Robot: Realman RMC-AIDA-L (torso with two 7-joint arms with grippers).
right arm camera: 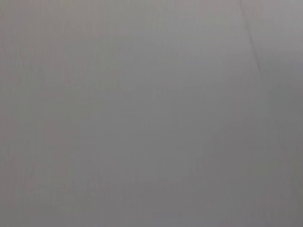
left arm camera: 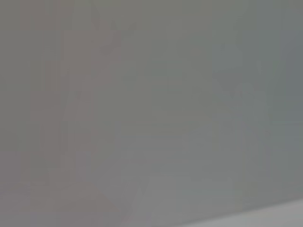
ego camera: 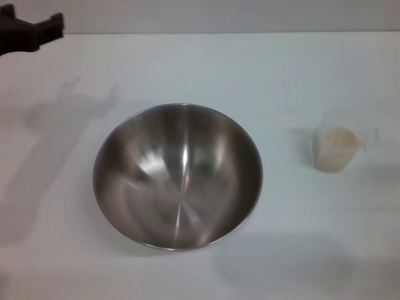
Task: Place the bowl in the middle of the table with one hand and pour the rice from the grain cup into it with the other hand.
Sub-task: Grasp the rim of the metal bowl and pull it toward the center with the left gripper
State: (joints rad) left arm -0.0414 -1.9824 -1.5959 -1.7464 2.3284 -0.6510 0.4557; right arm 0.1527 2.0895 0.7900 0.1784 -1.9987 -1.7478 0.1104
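Bowl [ego camera: 178,176] upright on table [ego camera: 200,62], roughly central, empty inside; likely already in its target spot. Grain cup [ego camera: 337,149] well right of bowl, upright, apart from it, rice [ego camera: 340,137] filling it about halfway; pour not yet done. Nothing between cup and bowl to block path. Left gripper [ego camera: 31,30] far beyond bowl at table's back-left corner, holds nothing; finger spread: open. Right gripper not visible. Both wrist views show only blank grey.

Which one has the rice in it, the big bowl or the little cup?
The little clear cup holds the rice. The big metal bowl beside it is empty.
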